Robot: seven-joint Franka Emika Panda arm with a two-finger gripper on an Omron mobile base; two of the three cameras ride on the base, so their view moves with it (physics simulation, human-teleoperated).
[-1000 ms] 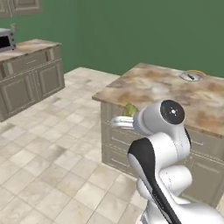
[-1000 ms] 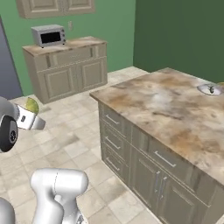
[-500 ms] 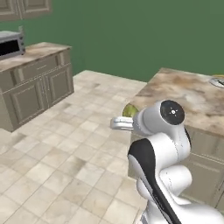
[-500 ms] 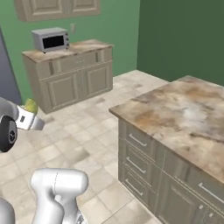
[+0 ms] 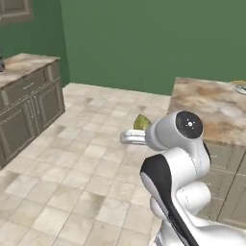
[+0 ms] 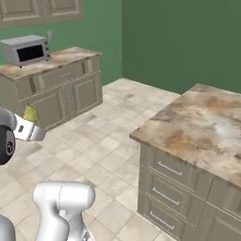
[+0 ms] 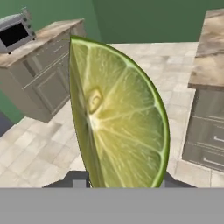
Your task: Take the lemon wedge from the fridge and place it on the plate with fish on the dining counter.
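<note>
With the lemon wedge (image 7: 116,118) pinched upright in the gripper (image 5: 136,133), the dining counter (image 5: 211,103) lies off to the gripper's right, the plate with fish (image 5: 239,86) at its far edge.

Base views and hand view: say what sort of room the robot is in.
A rendered home kitchen, most likely: a microwave on a wall counter over grey cabinets, a marbled stone island with drawers, tiled floor, green walls. The gripper holds a lemon wedge.
</note>
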